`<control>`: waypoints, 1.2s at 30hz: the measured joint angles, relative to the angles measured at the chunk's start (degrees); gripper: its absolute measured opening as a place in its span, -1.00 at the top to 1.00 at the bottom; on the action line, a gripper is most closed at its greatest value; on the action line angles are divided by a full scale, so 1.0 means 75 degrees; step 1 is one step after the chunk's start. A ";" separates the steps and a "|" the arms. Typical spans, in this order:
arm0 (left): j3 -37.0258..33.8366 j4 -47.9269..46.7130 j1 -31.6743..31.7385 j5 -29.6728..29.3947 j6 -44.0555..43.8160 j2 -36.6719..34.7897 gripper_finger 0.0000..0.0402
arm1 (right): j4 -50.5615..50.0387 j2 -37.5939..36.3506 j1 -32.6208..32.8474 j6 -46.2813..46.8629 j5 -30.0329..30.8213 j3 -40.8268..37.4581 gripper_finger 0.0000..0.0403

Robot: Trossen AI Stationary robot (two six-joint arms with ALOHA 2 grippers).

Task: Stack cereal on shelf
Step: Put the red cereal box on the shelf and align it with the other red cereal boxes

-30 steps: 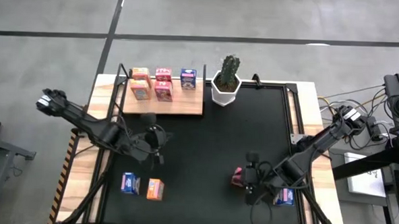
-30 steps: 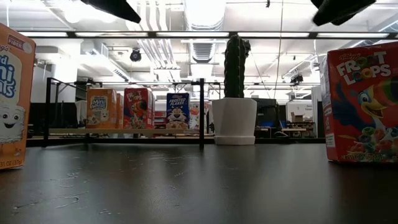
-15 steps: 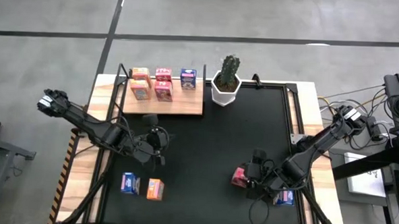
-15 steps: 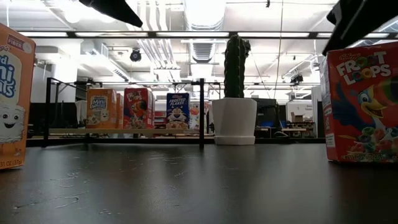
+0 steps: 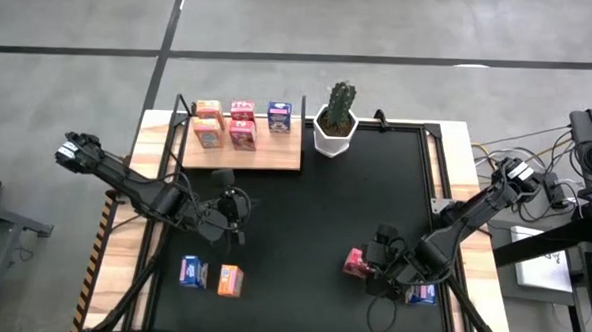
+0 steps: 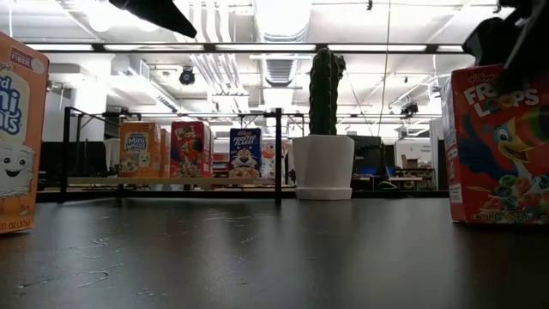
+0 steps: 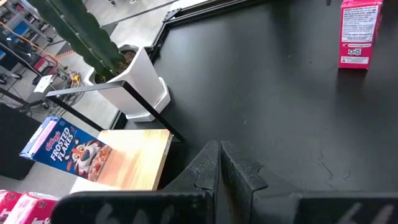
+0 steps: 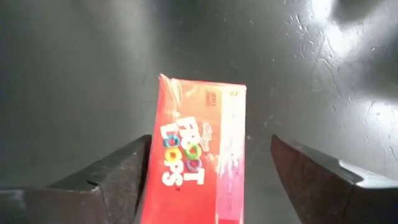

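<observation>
The pink-red Froot Loops box (image 5: 354, 262) stands on the black mat (image 5: 304, 216) near its front right, with the right gripper (image 8: 208, 180) spread wide, a finger on either side of it and not yet closed. Just beside that arm lies a blue box (image 5: 423, 293). Over at the front left stand another blue box (image 5: 192, 272) and an orange box (image 5: 230, 279). Five boxes already sit on the shelf (image 5: 276, 157) at the back left, next to the potted cactus (image 5: 335, 118). So I'd judge four of these nine remain off it. The left gripper (image 7: 219, 163) hangs clenched and empty near the shelf.
</observation>
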 joint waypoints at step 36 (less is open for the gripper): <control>-0.0869 0.1703 0.0006 -0.0006 0.3293 -0.1269 1.00 | 0.2276 0.0113 -0.2854 -0.5284 -0.0595 0.1402 0.21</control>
